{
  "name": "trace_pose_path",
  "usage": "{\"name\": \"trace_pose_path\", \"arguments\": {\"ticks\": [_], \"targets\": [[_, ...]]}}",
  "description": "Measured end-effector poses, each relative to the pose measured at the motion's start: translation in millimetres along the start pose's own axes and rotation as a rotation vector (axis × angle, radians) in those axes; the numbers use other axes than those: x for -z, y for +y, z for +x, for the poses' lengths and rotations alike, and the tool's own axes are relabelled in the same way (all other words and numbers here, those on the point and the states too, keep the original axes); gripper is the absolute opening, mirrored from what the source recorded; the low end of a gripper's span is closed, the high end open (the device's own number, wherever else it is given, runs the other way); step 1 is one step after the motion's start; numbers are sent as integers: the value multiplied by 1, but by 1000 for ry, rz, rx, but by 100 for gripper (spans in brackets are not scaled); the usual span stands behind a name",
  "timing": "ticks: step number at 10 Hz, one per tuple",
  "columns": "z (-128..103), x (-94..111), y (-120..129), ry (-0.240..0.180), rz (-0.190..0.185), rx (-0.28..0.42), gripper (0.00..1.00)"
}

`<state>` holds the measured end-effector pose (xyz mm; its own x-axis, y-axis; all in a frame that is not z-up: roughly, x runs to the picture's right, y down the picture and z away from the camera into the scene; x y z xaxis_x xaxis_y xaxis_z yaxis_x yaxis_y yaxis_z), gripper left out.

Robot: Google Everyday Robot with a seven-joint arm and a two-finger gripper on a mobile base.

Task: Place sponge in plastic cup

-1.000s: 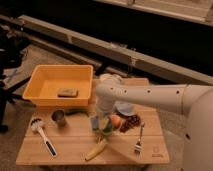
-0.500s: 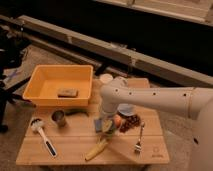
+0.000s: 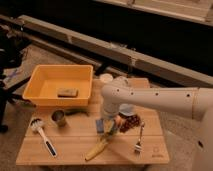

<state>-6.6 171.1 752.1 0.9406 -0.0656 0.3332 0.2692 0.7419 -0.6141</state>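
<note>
Gripper (image 3: 109, 128) is low over the table (image 3: 75, 152) centre, fingers closed together. Sponge (image 3: 100, 125) sits at its 9 o'clock side, touching or just beside it; a grip on it cannot be confirmed. Green cup (image 3: 113, 131) is largely hidden behind the gripper, at the sponge's 3 o'clock. Banana (image 3: 97, 148) lies at the gripper's 6 o'clock, and the metal cup (image 3: 59, 118) at 9 o'clock, well apart.

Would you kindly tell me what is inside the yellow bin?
One brown block lies in the yellow bin; its near wall hides some floor. The end effector hangs over the table.
</note>
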Motion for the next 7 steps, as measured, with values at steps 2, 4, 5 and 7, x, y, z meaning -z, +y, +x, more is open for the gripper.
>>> {"name": "trace_pose_path", "arguments": {"ticks": [2,4,5,7], "targets": [[6,3,2,11,1,-8,0],[11,6,2,20,4,-15,0],[13,8,2,25,6,-18,0],[16,13,-1,28,24,-25,0]]}}
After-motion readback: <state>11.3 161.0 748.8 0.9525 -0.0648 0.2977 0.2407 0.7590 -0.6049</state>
